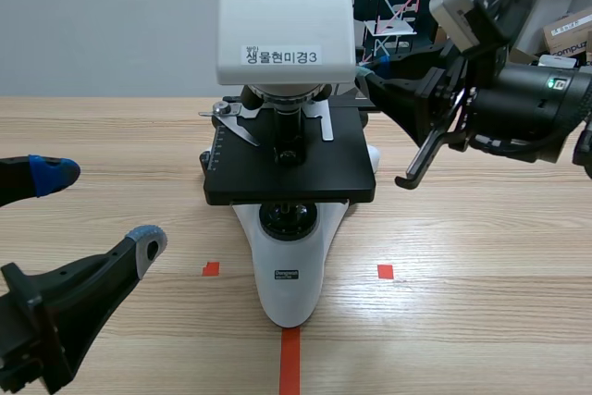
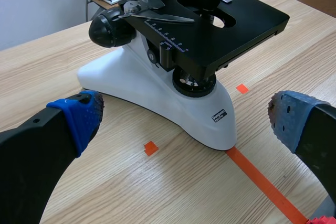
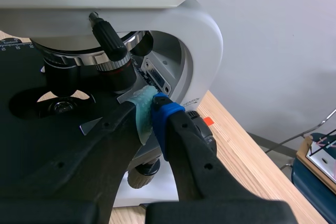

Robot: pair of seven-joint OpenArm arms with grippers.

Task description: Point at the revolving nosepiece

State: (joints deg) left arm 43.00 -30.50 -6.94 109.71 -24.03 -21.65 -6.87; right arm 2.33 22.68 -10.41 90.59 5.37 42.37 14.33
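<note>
Seen from the front, the left gripper [image 1: 100, 208] hangs wide open and empty near the microscope [image 1: 289, 275], while the right gripper [image 1: 375, 85] has its tips at the right edge of the head, level with the revolving nosepiece [image 1: 282, 94]. The left wrist view cuts the nosepiece off. In the right wrist view, the right gripper is closed on nothing, with its pads [image 3: 143, 114] just beside the nosepiece; whether they touch is unclear.

A light wooden table [image 1: 481, 321] meets a plain pale wall [image 1: 102, 16], a cardboard box [image 1: 569, 34] behind it.
</note>
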